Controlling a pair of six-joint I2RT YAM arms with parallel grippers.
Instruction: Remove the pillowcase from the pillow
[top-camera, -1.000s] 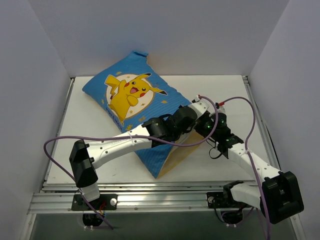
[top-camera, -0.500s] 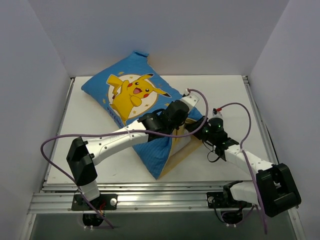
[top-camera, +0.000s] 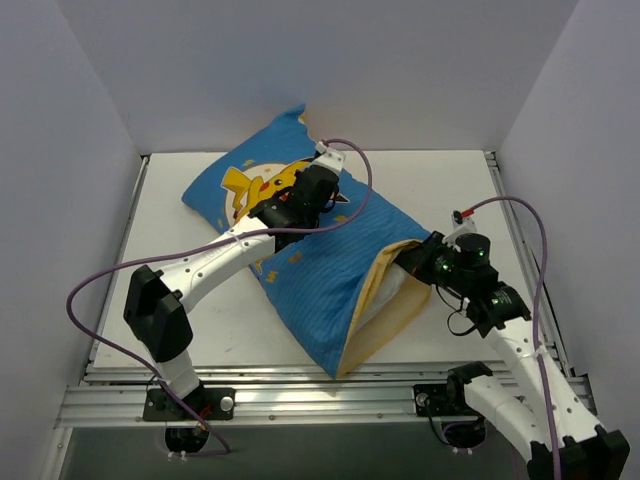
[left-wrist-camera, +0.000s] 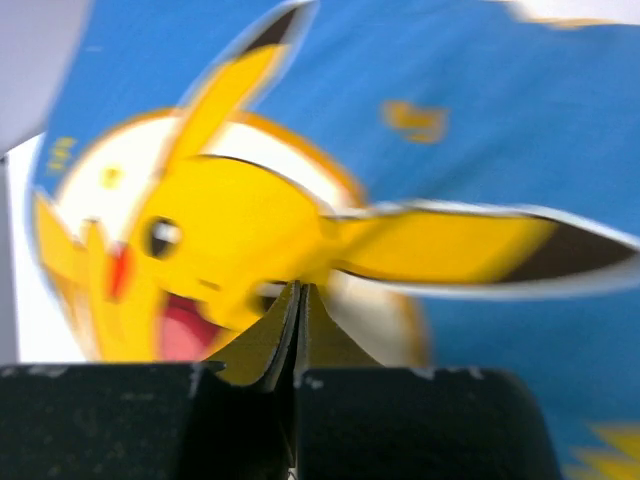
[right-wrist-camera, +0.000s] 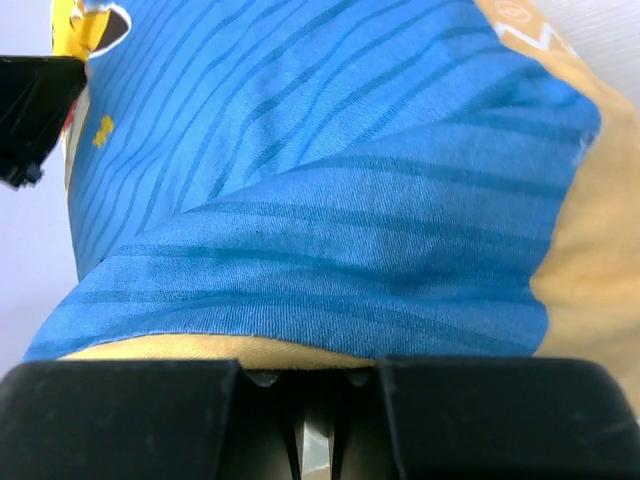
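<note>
The blue striped pillowcase (top-camera: 310, 290) lies diagonally on the table, its yellow-lined opening gaping at the near right. Inside that opening a bit of the white pillow (top-camera: 392, 296) shows. My left gripper (top-camera: 318, 180) is shut, its tips (left-wrist-camera: 298, 292) pressed together above the yellow cartoon print (left-wrist-camera: 230, 230) with no fold between them. My right gripper (top-camera: 412, 262) is shut at the opening's upper lip. The pillowcase's hem (right-wrist-camera: 330, 340) drapes flat over its tips (right-wrist-camera: 320, 375), which reach inside; a pale sliver shows between the fingers.
The white table (top-camera: 450, 180) is boxed in by pale walls at the left, back and right. An aluminium rail (top-camera: 300, 400) runs along the near edge. Purple cables (top-camera: 110, 285) loop beside both arms.
My left gripper has travelled from the opening to above the cartoon print. My right gripper has shut at the opening and drawn back to the right. The pillowcase has shifted and gapes wider.
</note>
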